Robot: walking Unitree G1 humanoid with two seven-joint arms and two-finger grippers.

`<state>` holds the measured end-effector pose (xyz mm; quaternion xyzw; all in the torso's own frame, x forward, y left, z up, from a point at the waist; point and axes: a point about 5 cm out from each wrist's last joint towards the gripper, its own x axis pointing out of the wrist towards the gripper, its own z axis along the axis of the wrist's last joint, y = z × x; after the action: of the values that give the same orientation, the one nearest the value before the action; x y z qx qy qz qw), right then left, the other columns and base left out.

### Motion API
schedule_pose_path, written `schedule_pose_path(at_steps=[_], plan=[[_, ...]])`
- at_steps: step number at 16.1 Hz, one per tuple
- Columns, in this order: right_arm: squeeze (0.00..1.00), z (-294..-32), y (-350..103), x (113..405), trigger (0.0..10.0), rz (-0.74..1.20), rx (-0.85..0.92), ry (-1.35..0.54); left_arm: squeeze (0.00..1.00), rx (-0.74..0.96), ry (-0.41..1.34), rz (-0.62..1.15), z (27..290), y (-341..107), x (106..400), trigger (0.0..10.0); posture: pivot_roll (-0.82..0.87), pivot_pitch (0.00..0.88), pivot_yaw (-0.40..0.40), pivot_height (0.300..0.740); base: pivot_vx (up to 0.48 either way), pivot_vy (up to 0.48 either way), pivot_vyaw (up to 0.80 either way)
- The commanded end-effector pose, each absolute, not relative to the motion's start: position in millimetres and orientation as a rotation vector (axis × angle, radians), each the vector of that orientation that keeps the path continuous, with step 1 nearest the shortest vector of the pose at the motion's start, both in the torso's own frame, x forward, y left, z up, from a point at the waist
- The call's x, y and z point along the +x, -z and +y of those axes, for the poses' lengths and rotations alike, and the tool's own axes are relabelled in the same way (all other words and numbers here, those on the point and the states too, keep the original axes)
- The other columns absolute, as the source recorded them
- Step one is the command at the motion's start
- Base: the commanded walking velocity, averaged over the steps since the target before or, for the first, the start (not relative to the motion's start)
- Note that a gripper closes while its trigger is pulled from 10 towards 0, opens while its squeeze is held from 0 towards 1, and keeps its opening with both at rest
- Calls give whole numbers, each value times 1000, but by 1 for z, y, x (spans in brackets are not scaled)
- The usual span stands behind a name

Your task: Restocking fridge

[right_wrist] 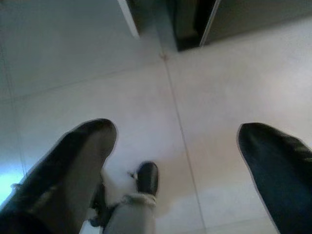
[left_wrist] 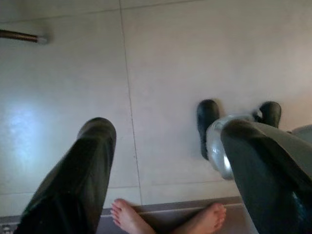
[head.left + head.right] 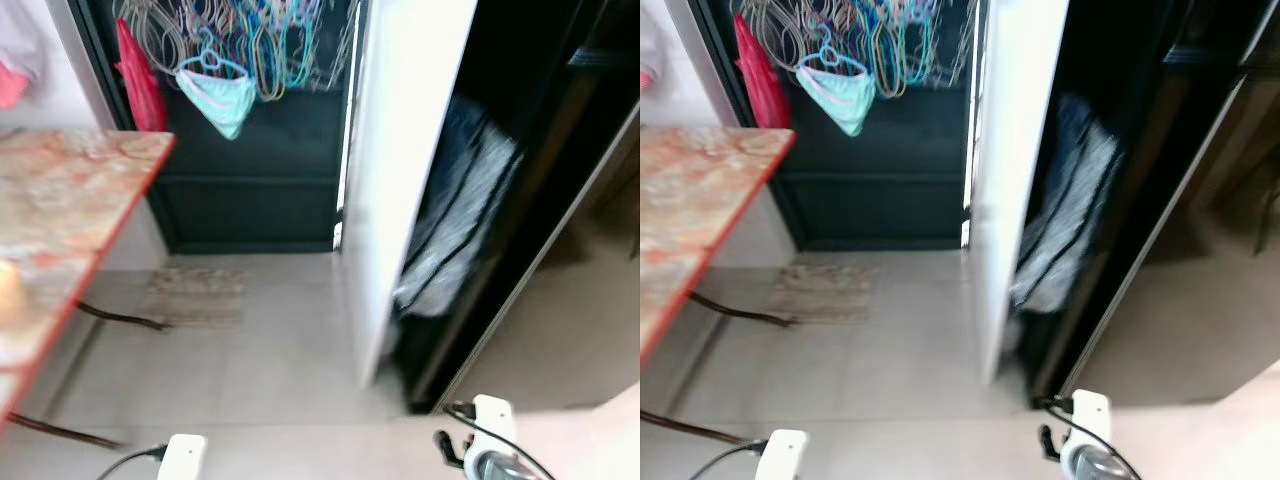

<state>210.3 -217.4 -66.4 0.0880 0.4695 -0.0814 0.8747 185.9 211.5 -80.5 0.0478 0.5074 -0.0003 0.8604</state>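
Both hands hang low over smooth pale floor tiles, the left hand [image 2: 161, 170] and right hand [image 1: 175, 165] wide open and empty, while ahead a tall white door [image 3: 405, 180], possibly the fridge's, stands nearer the right arm, beyond a marbled bench [image 3: 60, 210].

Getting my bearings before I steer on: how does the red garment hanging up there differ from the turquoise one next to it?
The red garment hangs long and narrow at the rack's left end, nearest the marble-patterned table. The turquoise garment is wider and shorter, draped from a turquoise hanger, further toward the white door. Both hang before the dark panel among bare hangers.
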Motion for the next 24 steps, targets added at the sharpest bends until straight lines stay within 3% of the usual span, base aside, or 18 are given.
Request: schedule_pose_path(at_steps=[1, 19, 24], plan=[[0, -219, 66, 211, 10000, 983, 173, 171, 0, 123, 3, 1075, 214, 81, 185, 10000, 97, 0, -44, 740, 0, 0, 0], [0, -217, 68, 207, 10000, 1016, 102, 100, 0, 174, -1, 1053, 217, 81, 183, 10000, 99, 0, -30, 740, 0, 0, 745], [0, -214, 69, 207, 10000, 1009, 134, 119, 0, 146, -143, 892, 223, 73, 191, 10000, 103, 0, -15, 740, 0, 0, 302]])
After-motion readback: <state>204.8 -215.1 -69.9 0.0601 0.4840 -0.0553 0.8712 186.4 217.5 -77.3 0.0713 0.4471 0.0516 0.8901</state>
